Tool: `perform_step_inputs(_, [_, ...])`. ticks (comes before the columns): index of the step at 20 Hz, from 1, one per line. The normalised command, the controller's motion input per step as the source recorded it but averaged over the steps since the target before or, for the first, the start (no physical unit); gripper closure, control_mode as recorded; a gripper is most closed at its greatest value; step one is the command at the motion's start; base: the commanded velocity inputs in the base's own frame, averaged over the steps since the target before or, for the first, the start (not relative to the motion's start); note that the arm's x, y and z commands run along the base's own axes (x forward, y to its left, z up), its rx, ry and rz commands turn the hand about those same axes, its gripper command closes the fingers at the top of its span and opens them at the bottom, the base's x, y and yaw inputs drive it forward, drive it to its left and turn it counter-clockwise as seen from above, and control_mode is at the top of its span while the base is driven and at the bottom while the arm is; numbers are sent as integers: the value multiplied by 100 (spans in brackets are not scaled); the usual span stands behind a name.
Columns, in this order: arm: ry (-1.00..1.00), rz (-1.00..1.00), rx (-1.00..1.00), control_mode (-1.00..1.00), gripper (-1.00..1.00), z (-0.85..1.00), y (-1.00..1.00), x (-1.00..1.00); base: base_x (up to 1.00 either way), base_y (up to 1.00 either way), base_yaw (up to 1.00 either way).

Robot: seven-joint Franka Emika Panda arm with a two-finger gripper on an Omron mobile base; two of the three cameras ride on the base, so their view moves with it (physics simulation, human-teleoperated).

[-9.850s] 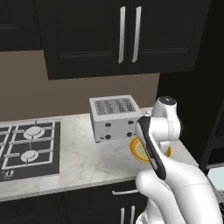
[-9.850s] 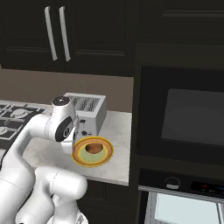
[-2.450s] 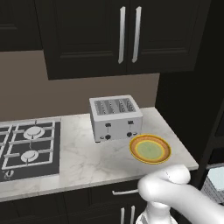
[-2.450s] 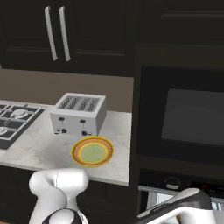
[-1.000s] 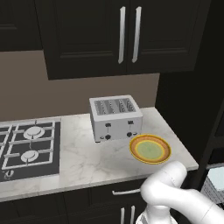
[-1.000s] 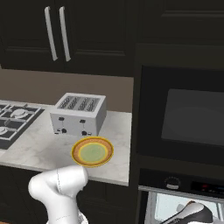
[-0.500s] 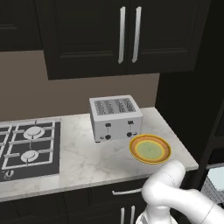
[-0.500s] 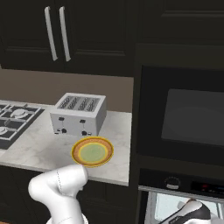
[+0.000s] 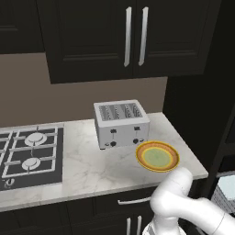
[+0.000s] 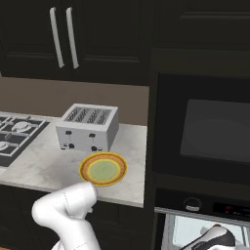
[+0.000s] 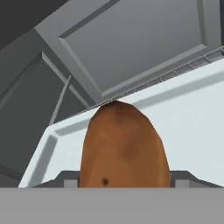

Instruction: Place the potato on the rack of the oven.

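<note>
The claw (image 11: 124, 183) carried the matte brown oval potato (image 11: 124, 146) right at its tip. Its fingers showed on either side of the potato, open about as wide as the potato, which sat between them and looked gripped rather than resting on anything. In the hand view the potato hung over a pale, flat, raised-edged surface (image 11: 192, 118), with the grey panelled inner walls (image 11: 131, 43) of the tall black built-in oven (image 10: 202, 146) beyond it. Whether that pale surface was a tray, the rack itself or the lowered door could not be told.

In the right base view the white arm (image 10: 215, 238) reached low into the lit opening under the oven's control strip, so the potato was at or just inside the mouth of the cavity. Up on the marble counter (image 9: 82, 160), the round yellow-rimmed plate with its green centre (image 9: 157, 156) lay bare beside the silver four-slot toaster (image 9: 120, 123).

The step in hand seemed to be the final carry and set-down. To do it well, the arm should probably have pushed further in, brought the potato low until it nearly touched the surface, and only then released, since an oval lump dropped from height or near an edge could roll out.
</note>
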Motion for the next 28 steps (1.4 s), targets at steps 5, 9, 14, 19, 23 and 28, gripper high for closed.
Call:
perform_step_inputs(5, [0,0,-2,-100,100,-38,-2,11,0,0,0])
perform_step_inputs(9, [0,0,-5,-100,100,-36,-4,9,0,0,0])
perform_step_inputs(14, [-3,0,-6,-100,100,-35,-1,0,0,0,0])
perform_step_inputs(19, [-2,0,-1,-100,100,-27,0,0,0,0,0])
perform_step_inputs(23, [0,0,0,-100,-100,-11,0,0,0,0,0])
perform_step_inputs(28, [-5,0,0,-100,-100,-1,-1,-10,0,0,0])
